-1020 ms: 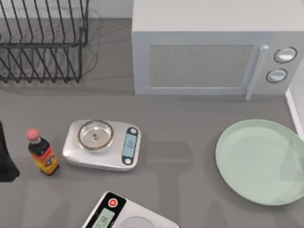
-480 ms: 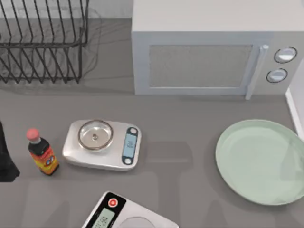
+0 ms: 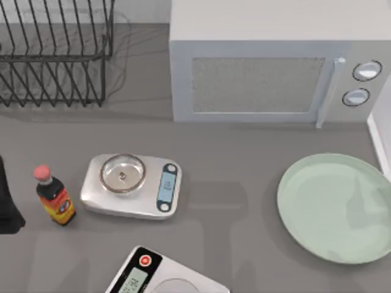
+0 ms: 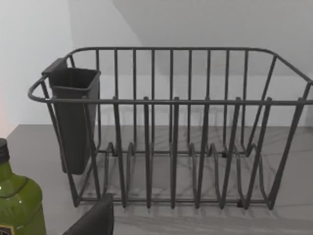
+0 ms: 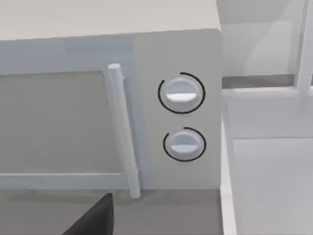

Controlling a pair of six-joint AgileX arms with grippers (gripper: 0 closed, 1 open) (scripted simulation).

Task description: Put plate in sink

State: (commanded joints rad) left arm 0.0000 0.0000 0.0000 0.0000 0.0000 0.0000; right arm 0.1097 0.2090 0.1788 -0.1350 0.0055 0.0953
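Nothing on the counter has shifted: plate (image 3: pixel 335 207) lower right, beside sink (image 3: pixel 379 143) rim; gripper states cannot be told

Plate (image 3: pixel 333 207) flat on grey counter at right, just beside sink (image 3: pixel 378 145) rim strip (narrow, pale). Microwave (image 3: pixel 278 61) behind; kitchen scale (image 3: pixel 131 185), sauce bottle (image 3: pixel 54 196) at left.
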